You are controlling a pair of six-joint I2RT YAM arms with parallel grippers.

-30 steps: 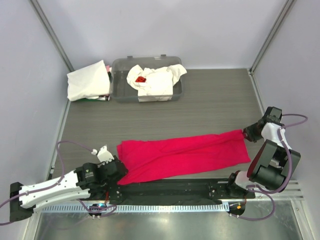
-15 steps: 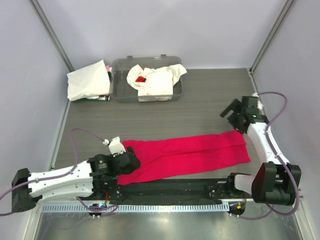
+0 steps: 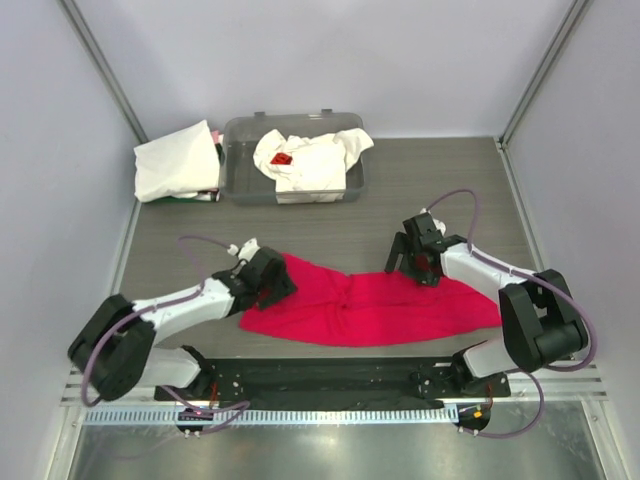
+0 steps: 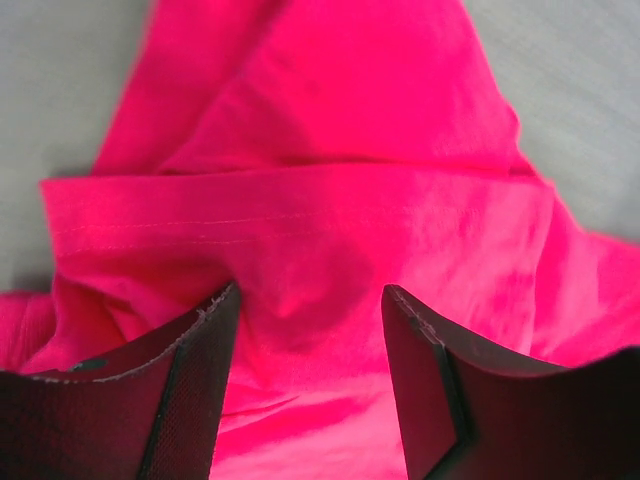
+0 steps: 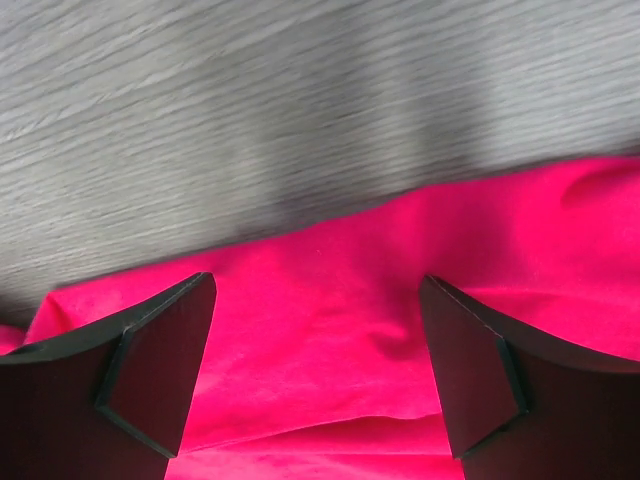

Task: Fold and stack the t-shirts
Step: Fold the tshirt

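The red shirt (image 3: 380,310) is lying on the grey table (image 3: 440,190), close to the near edge and stretched left to right between the two arms. It's not flat at all: the left end is flipped over on itself, and there's a bunch of wrinkles around the middle.

The left gripper (image 3: 278,282) is right over that flipped left end. In the left wrist view its fingers (image 4: 190,380) are parted, with red cloth and a stitched hem showing in the gap, and nothing is pinched between them. It's hard to tell whether the tips actually touch the fabric.

The right gripper (image 3: 402,260) sits at the far edge of the shirt, a bit right of center. Its jaws are spread really wide in the right wrist view, with the cloth edge and bare table between the fingers (image 5: 160,350), so it isn't holding anything either.

At the back of the table, a bit left of center, is the clear tub (image 3: 240,185), with a crumpled white shirt (image 3: 315,165) in it that has a small red mark. Just left of the tub is another white shirt (image 3: 172,165), folded, sitting on the table against the wall.
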